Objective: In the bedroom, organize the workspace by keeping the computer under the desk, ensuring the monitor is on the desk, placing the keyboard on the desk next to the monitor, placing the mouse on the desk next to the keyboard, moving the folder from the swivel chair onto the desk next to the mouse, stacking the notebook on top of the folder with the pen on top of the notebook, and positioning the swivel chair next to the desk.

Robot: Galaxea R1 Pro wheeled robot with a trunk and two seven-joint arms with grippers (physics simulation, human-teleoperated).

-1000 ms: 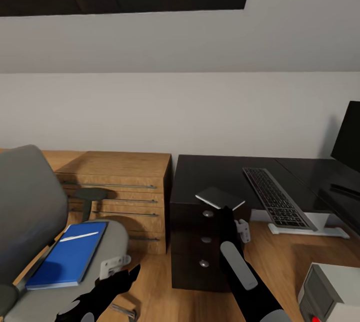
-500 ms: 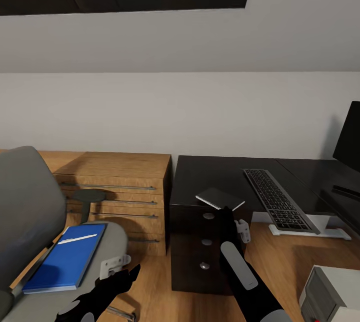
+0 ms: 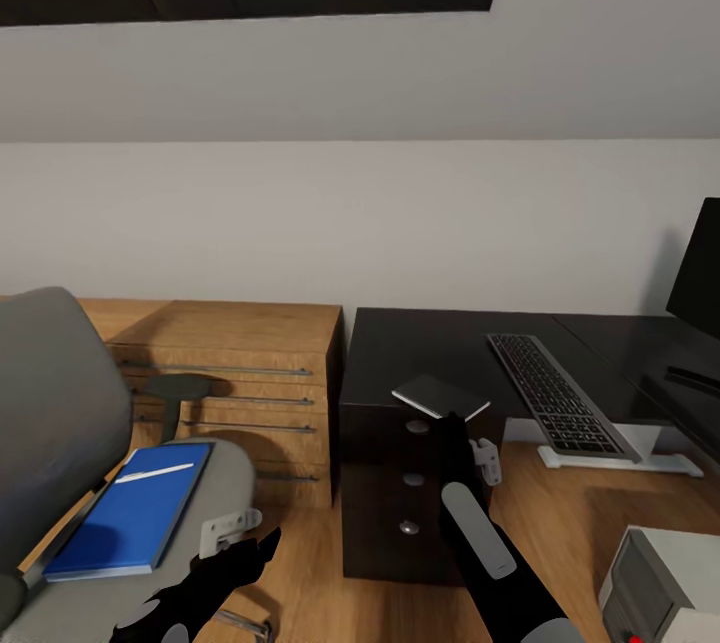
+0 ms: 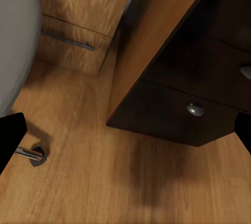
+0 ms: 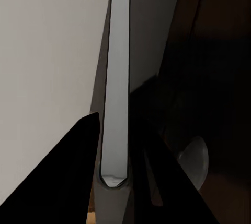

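My right gripper is shut on the notebook, a thin grey slab at the desk's front corner, above the drawer unit. In the right wrist view the notebook runs edge-on between the two fingers. The blue folder lies on the swivel chair's seat with the white pen on it. My left gripper hangs open low beside the chair, nothing in it. The keyboard and monitor are on the desk. The computer stands on the floor. The mouse is out of view.
A low light-wood cabinet stands against the wall between chair and desk. The dark drawer unit with round knobs is right in front of my arms. Wood floor lies below, with the chair's castor base close by.
The whole view has shifted slightly, so the camera moved. The notebook stays in my right gripper at the desk corner, and the left arm holds its place.
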